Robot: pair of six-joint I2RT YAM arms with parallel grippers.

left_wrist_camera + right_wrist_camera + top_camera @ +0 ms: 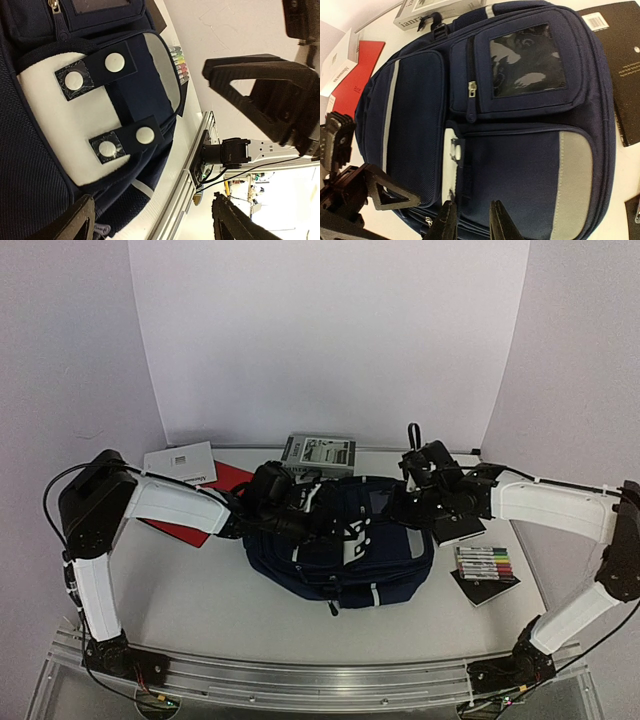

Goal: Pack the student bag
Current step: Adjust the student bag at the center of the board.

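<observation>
The navy backpack (340, 545) lies flat at the centre of the table (200, 595). The left pincer (152, 207), released with its jaws wide, sits at the 10 o'clock edge of the backpack. The right pincer (470, 215), at 2 o'clock, has its jaws narrow; whether it grasps anything cannot be told.

Markers (484, 562), red folder (226, 479), grey book (318, 452)

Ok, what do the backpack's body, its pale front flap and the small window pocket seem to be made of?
Backpack body: matte navy woven fabric, probably nylon; a coarse weave shows.
Front flap: smoother pale material, possibly a coated textile; no weave visible.
Window pocket: glossy clear plastic; it carries reflections.
</observation>
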